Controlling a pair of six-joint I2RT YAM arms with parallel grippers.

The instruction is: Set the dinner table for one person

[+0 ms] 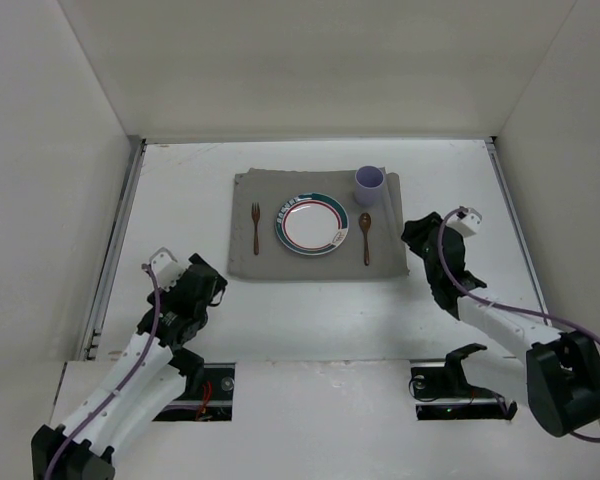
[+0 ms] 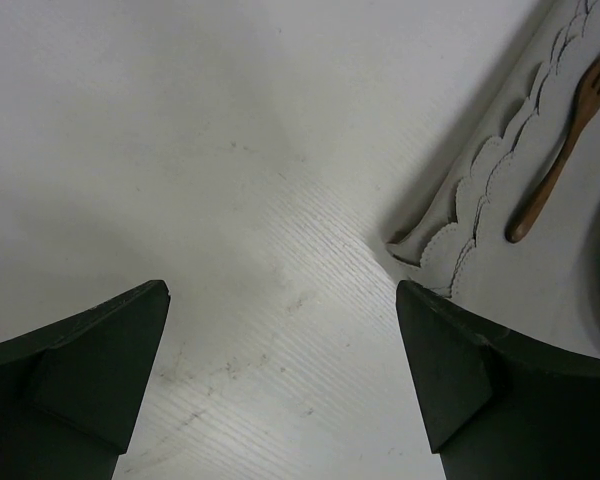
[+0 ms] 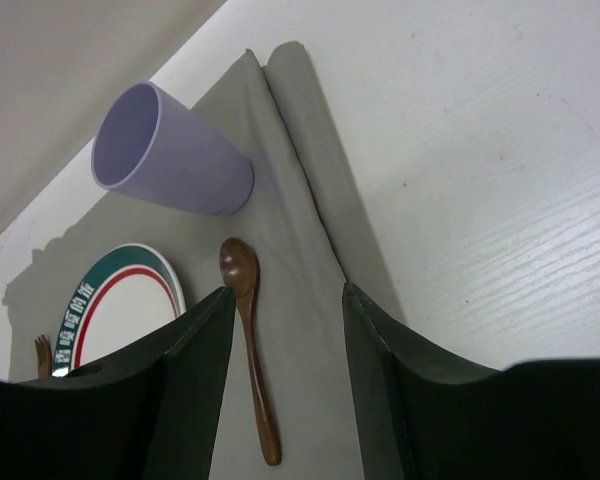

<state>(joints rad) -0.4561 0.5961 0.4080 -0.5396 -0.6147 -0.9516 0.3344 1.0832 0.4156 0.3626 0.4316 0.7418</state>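
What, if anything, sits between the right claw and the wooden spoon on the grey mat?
Nothing visible. The right gripper is open, and its wrist camera shows the spoon lying flat on the mat in the gap between its fingers. The cup stands farther off, beyond the spoon's bowl, and the plate lies off to the side.

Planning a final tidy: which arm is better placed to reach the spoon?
Right: its open end effector is nearest the spoon; the left end effector is across the mat.
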